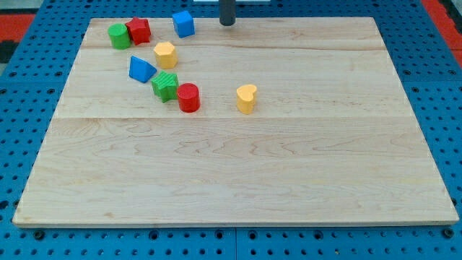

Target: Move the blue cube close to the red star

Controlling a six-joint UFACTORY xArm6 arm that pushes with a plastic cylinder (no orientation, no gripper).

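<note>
Wooden board [238, 159] on blue pegboard [440, 79]; no pincer, my tip [227, 23] right of blue cube [183, 24]

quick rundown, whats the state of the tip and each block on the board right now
my tip: at the view's top edge, right of the blue cube, apart from it
blue cube: right of the red star, not touching
red star: against the green cylinder
green cylinder: leftmost
yellow hexagon: alone
blue wedge: alone
green block: touching the red cylinder
red cylinder: upright
yellow heart: alone, rightmost
</note>
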